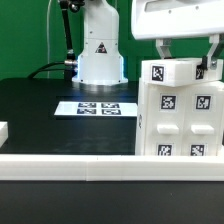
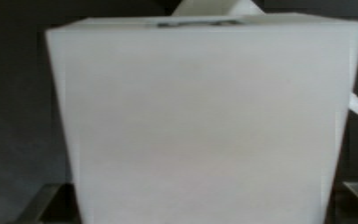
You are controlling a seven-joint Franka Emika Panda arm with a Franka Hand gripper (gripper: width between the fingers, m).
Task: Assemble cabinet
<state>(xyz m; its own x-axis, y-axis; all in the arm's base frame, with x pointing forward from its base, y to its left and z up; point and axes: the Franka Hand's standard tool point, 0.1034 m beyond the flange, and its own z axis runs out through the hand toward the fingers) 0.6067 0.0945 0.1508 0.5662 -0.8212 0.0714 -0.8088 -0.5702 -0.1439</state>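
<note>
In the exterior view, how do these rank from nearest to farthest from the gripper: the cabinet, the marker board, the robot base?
1. The cabinet: directly under the gripper, at the exterior view's right.
2. The marker board: flat on the table, toward the middle.
3. The robot base: at the back, beyond that board.

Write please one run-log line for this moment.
step: cabinet assembly | gripper: above cabinet, at small top panel; grip unclear | marker board: flat on table

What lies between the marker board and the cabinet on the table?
In the exterior view, only bare black table shows between the marker board and the cabinet.
</note>
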